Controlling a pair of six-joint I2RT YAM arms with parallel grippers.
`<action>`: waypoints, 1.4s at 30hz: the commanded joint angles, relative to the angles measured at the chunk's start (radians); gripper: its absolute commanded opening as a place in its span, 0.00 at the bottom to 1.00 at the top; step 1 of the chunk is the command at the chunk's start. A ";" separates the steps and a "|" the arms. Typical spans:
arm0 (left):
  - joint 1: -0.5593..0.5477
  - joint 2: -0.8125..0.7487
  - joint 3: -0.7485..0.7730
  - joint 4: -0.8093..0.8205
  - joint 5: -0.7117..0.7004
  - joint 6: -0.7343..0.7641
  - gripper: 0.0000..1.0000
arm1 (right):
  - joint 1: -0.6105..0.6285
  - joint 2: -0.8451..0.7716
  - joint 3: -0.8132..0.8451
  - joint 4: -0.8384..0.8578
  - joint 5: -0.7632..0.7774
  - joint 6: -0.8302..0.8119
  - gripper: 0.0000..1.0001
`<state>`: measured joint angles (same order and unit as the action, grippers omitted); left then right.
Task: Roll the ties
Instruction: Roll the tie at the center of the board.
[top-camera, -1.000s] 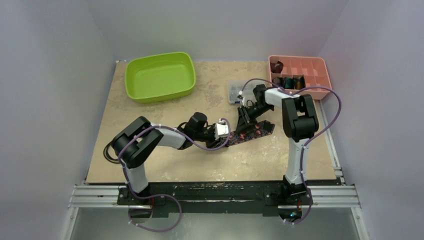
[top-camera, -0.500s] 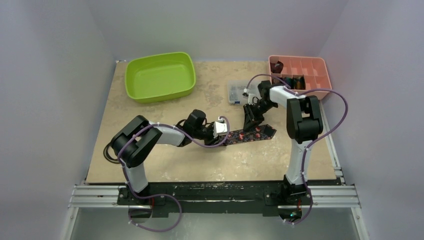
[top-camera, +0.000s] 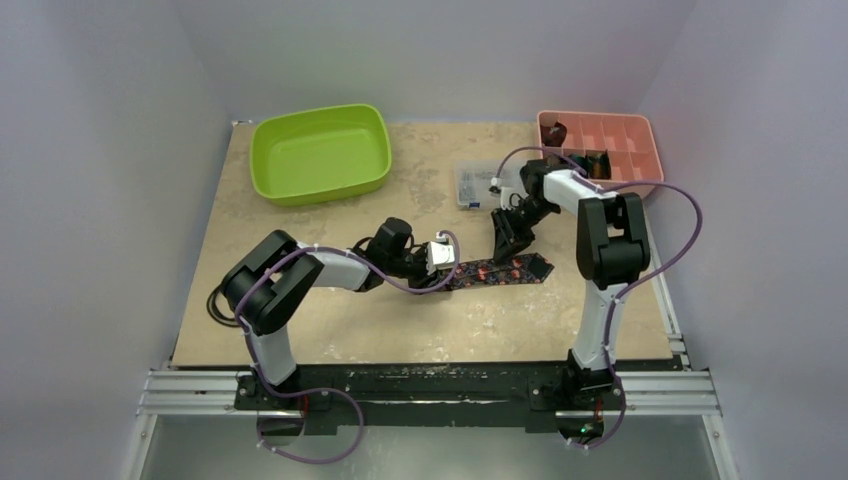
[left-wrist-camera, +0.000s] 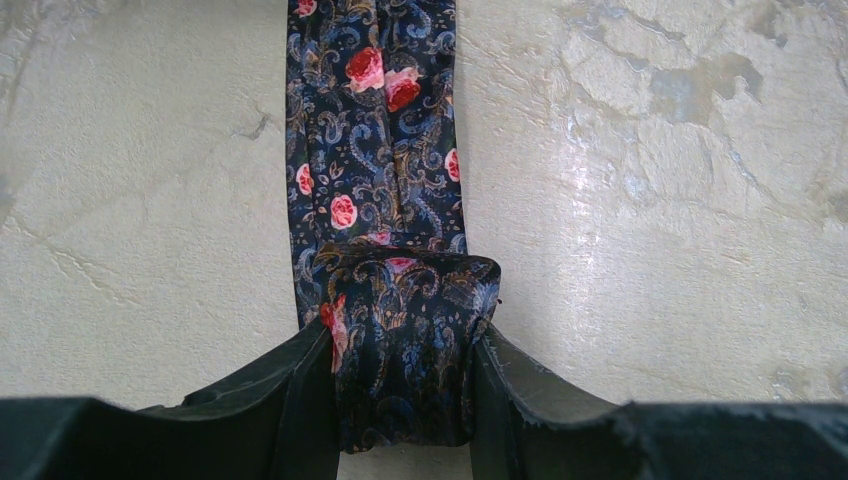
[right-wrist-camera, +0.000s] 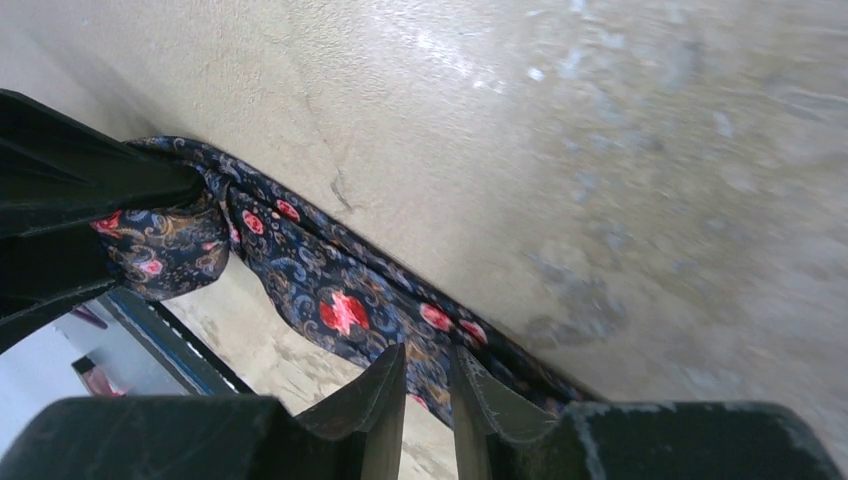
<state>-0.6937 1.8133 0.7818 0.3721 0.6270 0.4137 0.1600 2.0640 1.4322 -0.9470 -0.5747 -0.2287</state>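
- surface (top-camera: 330, 320): pale, marbled stone look, carrying everything.
- tub (top-camera: 320, 150): lime green, at the far left.
- tray (top-camera: 600, 116): pink, with compartments, at the far right corner.
- tie (top-camera: 505, 268): dark paisley with red-pink roses, lying flat across the middle of the surface. Its left end is wound into a short fat roll (left-wrist-camera: 405, 340), and the unrolled part runs straight away from it.
- left tool (left-wrist-camera: 403, 340): part open, holding the roll, one finger pressed on each side.
- right tool (right-wrist-camera: 428, 355): narrow, its tips slightly apart at the flat part of the tie, right of the roll and short of the wide end.
- box (top-camera: 470, 185): clear plastic, just behind the right tool. Its contents are too small to tell.
- coils (top-camera: 585, 165): small dark rolls in the near-left compartments of the tray.
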 joint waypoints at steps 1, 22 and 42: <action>0.014 0.018 0.000 -0.088 -0.028 0.027 0.10 | -0.078 -0.090 0.010 -0.032 0.054 -0.022 0.24; 0.014 0.024 0.004 -0.091 -0.030 0.026 0.10 | -0.105 -0.068 -0.028 0.013 0.130 0.012 0.35; 0.013 0.023 0.007 -0.099 -0.040 0.020 0.11 | -0.101 -0.131 -0.027 -0.052 0.012 -0.020 0.00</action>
<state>-0.6937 1.8137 0.7841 0.3676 0.6254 0.4152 0.0540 2.0174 1.3979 -0.9550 -0.5213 -0.2272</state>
